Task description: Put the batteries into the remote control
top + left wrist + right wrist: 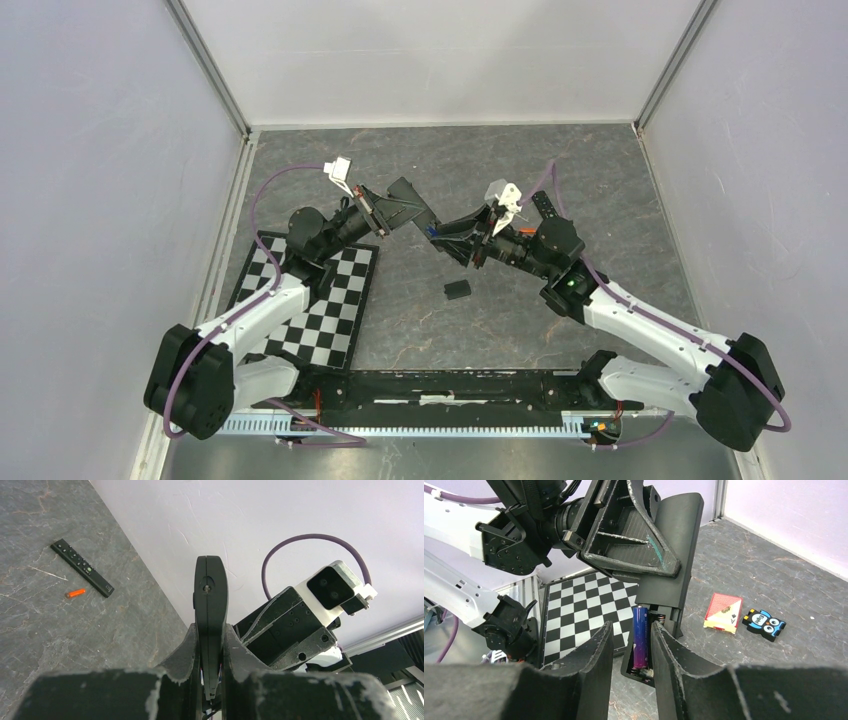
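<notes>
We find the left gripper (211, 645) clamped on the remote (674, 555), its compartment open. A purple battery (640, 637) sits in that compartment. The right gripper (631, 627) stands parted, one finger on either side of it. An orange battery (76, 593) lies on the table (60, 630) just beside a second remote (82, 568).
</notes>
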Controlling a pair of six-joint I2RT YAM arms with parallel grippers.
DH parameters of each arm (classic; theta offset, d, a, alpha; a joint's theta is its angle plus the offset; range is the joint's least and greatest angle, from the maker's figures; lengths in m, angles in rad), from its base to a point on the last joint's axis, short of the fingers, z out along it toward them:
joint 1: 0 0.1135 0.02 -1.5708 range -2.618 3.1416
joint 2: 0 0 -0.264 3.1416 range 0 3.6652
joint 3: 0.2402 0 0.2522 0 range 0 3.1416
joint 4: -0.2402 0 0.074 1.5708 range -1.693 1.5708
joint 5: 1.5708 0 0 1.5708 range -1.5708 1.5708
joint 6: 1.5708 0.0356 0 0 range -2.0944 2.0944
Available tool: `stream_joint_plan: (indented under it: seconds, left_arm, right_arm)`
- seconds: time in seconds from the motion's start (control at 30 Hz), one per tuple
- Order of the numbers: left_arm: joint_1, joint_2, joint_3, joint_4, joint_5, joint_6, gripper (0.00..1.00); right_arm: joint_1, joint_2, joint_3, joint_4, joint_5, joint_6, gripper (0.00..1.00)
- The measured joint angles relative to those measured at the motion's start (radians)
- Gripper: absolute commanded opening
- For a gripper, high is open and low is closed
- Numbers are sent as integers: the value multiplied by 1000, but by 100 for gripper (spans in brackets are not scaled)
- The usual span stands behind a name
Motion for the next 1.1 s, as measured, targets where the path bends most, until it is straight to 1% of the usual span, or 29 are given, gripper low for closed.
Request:
stream_joint_plan:
  seconds: [0.2, 0.33, 0.5, 0.6, 0.67, 0.83, 1.1]
  left_arm:
    - [0, 0, 0, 3, -4, 0, 2]
    - [0, 0, 0, 8, -4, 0, 2]
    - [0, 0, 0, 8, -7, -1, 2]
    - [0, 0, 0, 8, -8, -1, 2]
    - [0, 0, 0, 9, -9, -1, 2]
    - [0, 0, 0, 9, -12, -2, 2]
    - [3, 0, 0, 9, -19, -1, 2]
  right_arm:
    - [0, 0, 17, -26, 27, 15, 23]
    - [0, 2, 24, -45, 39, 21, 17]
    - [0, 5, 25, -47, 39, 26, 14]
    - [0, 5, 25, -46, 40, 35, 14]
    - [0, 5, 25, -46, 43, 47, 18]
    - [0, 4, 25, -48, 55, 82, 35]
    - [-1, 3, 67, -68, 73, 158, 57]
